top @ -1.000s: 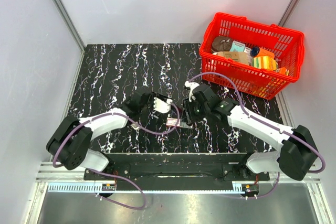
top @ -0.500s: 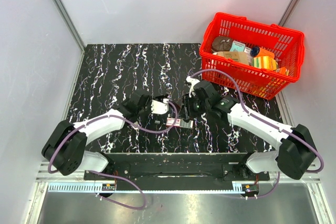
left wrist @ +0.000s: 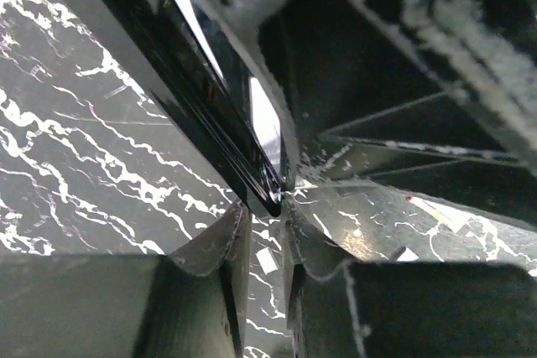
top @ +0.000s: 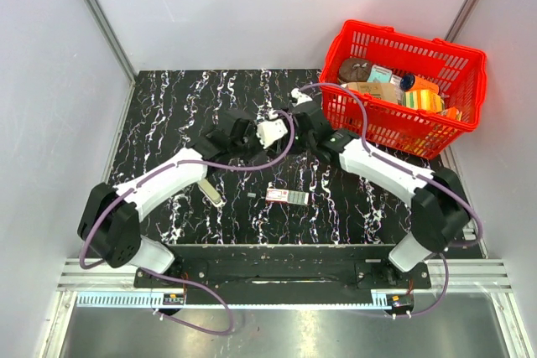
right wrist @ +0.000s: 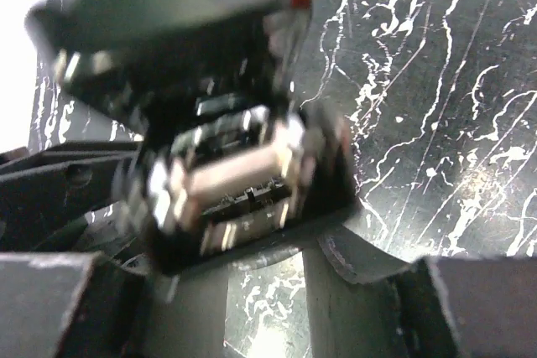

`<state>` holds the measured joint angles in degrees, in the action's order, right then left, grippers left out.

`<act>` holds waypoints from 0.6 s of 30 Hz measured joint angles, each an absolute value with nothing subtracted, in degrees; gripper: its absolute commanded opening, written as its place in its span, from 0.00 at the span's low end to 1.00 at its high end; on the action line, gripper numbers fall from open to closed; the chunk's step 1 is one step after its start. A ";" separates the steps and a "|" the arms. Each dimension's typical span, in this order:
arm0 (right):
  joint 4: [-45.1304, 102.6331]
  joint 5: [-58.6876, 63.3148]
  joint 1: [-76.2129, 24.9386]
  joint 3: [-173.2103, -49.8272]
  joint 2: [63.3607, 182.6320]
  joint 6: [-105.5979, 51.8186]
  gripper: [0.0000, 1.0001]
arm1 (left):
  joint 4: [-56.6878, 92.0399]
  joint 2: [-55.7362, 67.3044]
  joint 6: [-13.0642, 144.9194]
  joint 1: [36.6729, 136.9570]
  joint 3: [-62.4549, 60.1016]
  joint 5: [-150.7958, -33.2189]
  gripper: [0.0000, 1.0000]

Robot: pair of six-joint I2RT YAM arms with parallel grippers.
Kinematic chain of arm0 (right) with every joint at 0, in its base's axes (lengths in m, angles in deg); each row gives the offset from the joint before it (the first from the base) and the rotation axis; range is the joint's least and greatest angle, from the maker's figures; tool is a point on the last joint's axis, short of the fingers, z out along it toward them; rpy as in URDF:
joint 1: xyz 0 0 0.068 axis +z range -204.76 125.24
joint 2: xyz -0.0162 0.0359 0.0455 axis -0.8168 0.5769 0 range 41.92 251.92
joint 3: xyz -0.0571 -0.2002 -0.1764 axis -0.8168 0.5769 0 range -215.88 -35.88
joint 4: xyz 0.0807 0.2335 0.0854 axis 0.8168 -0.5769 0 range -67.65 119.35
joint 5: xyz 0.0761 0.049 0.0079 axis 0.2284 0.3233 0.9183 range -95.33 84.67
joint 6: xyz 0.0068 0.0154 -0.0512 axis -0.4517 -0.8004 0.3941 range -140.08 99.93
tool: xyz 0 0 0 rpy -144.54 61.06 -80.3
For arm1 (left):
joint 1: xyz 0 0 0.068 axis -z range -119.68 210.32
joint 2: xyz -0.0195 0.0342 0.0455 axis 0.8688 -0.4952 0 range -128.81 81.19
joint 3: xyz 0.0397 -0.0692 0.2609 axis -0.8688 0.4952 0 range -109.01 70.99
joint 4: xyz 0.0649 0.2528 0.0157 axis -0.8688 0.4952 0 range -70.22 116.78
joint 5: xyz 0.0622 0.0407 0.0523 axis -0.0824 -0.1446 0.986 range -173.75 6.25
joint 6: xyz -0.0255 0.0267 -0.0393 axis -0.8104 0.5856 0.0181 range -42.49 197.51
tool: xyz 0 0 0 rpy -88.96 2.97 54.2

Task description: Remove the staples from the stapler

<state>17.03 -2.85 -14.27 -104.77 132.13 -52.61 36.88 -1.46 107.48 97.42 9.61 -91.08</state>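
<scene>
The black stapler (left wrist: 220,115) is held in the air over the back middle of the table, between my two grippers. My left gripper (left wrist: 268,217) is nearly closed, its tips pinching the stapler's glossy tip. My right gripper (right wrist: 268,262) holds the stapler's other end (right wrist: 235,182), which is open with a bare metal channel showing; that view is blurred. In the top view the left gripper (top: 273,132) and right gripper (top: 297,118) meet and hide the stapler. A tiny dark strip (top: 252,196), maybe the staples, lies on the table.
A small red-and-white box (top: 287,196) lies near the table's front middle. A short beige-silver piece (top: 214,194) lies left of it. A red basket (top: 382,119) full of goods stands at the back right, close to my right arm.
Both grippers have risen from the table by the red-and-white box and moved toward the back, carrying the stapler. The beige-silver piece now shows where the left arm was.
</scene>
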 measured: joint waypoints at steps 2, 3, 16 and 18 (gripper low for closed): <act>16.55 -4.05 -14.43 -106.14 134.12 -53.02 0.00 | 36.80 -2.60 106.15 97.31 9.41 -91.12 0.00; 16.16 -4.73 -14.51 -106.80 135.28 -53.57 0.00 | 36.84 -4.15 105.28 96.91 8.71 -91.39 0.00; 12.88 -6.65 -18.38 -117.60 144.68 -51.82 0.00 | 36.60 -14.25 96.84 90.75 -0.25 -98.14 0.28; 12.55 -8.00 -18.93 -120.70 146.62 -51.25 0.00 | 38.19 -14.40 95.42 89.92 -0.45 -99.67 0.29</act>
<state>12.55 -8.00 -18.93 -120.70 146.62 -51.25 38.19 -14.40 95.42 89.92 -0.45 -99.67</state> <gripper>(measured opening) 0.395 0.265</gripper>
